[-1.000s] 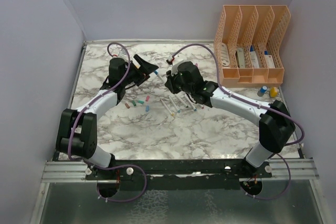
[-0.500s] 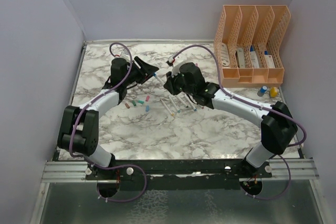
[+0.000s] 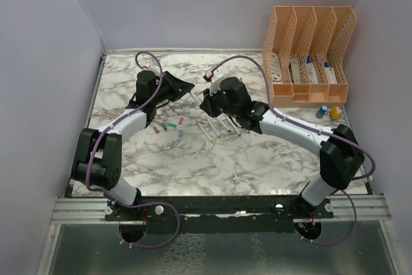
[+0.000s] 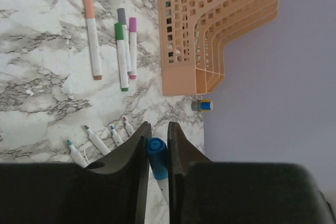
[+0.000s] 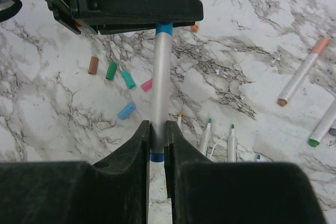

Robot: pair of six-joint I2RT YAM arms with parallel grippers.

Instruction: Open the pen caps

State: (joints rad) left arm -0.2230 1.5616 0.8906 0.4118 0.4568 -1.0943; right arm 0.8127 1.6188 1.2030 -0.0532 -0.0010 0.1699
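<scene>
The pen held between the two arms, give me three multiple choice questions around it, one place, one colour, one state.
1. Where does the file organiser stand? A. near left corner B. far right corner of the table C. centre
2. What colour is the cap between the left fingers? A. pink B. green C. blue
3. What are the right fingers doing? A. shut on the pen's barrel B. spread wide open C. shut on nothing
Answers: 1 B: top view, it stands by the right wall at the back. 2 C: left wrist view shows blue. 3 A: right wrist view shows them clamped on the white barrel.
</scene>
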